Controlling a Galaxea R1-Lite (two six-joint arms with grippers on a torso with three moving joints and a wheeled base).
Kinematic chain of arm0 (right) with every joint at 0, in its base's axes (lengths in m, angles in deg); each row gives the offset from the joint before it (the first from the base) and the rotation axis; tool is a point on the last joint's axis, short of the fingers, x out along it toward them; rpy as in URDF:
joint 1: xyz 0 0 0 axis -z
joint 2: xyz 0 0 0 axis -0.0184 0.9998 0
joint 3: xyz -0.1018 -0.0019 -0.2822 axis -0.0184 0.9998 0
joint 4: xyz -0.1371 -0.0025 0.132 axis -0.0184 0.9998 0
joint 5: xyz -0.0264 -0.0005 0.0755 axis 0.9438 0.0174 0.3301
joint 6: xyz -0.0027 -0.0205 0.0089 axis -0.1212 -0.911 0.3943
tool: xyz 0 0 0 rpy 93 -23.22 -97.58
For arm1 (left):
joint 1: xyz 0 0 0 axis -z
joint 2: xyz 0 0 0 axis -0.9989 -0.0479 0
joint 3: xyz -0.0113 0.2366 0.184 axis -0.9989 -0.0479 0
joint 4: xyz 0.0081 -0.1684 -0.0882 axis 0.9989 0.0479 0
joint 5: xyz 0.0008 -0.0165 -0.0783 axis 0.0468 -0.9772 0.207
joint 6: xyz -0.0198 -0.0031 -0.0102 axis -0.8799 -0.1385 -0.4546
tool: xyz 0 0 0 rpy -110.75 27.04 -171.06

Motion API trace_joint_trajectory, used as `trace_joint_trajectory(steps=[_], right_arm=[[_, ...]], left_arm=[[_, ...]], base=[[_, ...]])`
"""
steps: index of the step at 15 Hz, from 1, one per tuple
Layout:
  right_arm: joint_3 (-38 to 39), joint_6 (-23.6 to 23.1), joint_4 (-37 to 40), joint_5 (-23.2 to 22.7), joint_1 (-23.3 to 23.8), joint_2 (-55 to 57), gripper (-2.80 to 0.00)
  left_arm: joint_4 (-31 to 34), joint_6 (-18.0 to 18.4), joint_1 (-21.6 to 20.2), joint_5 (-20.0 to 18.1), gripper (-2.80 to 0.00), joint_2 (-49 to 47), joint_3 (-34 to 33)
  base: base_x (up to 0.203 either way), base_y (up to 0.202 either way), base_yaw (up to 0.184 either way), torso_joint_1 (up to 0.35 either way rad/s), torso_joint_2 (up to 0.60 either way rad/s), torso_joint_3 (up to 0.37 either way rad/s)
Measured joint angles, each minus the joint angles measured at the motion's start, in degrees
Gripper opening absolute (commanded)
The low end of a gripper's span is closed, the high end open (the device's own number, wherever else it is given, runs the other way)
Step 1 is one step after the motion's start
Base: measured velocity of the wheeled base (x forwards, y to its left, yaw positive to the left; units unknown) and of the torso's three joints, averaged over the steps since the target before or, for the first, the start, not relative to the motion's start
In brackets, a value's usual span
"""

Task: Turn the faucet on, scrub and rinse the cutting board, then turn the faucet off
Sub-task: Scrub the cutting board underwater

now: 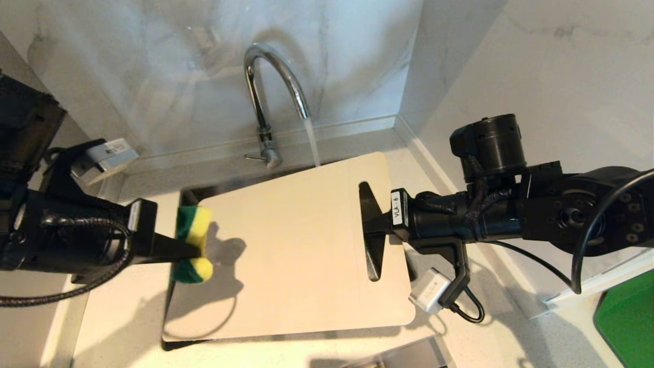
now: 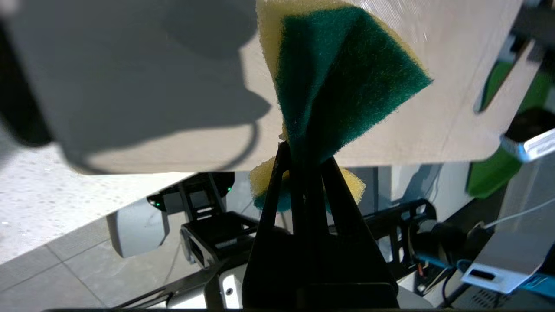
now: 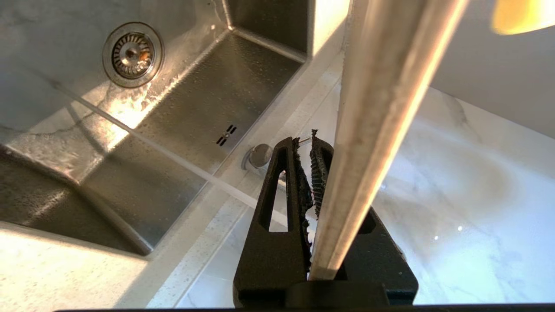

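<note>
The chrome faucet (image 1: 271, 87) arches over the sink, and water (image 1: 312, 143) runs from its spout behind the far edge of the cutting board (image 1: 296, 245). The pale board is held over the sink, tilted. My right gripper (image 1: 373, 230) is shut on its right end at the handle cutout; in the right wrist view the board's edge (image 3: 381, 108) runs between the fingers of the right gripper (image 3: 303, 143). My left gripper (image 1: 196, 250) is shut on a green-and-yellow sponge (image 1: 193, 244) at the board's left edge. The left wrist view shows the squeezed sponge (image 2: 342, 82) ahead of the left gripper (image 2: 305, 156).
The steel sink (image 3: 195, 108) with its drain (image 3: 132, 54) lies below the board, and the water stream (image 3: 151, 143) falls into it. The faucet's small lever (image 1: 254, 157) sticks out to the left. Marble walls close the back and right. A bright green flat object (image 1: 626, 322) lies at the lower right.
</note>
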Motion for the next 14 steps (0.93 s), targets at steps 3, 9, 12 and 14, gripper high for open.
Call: trace_joint_trajectory(steps=[3,9,12,14], right_arm=[[0.14,0.01,0.00,-0.09,0.38,-0.34,-2.80],[0.53,0.00,0.00,-0.01,0.74,-0.62,-2.80],[0.69,0.00,0.00,-0.05,1.23,-0.89,-2.80],[0.74,0.01,0.02,0.05,1.32,-1.02,-2.80]], left_arm=[[-0.99,-3.36,10.33,9.18,-2.80,-4.08,0.40],[-5.53,-1.30,14.54,13.03,-2.80,-10.75,-0.44],[-8.14,-1.32,14.42,13.09,-2.80,-12.85,-3.41],[-10.77,-1.45,13.59,13.00,-2.80,-13.04,-6.46]], base=[[0.000,0.000,0.000,0.000,0.00,0.000],[0.000,0.000,0.000,0.000,0.00,0.000],[0.000,0.000,0.000,0.000,0.00,0.000],[0.000,0.000,0.000,0.000,0.00,0.000]])
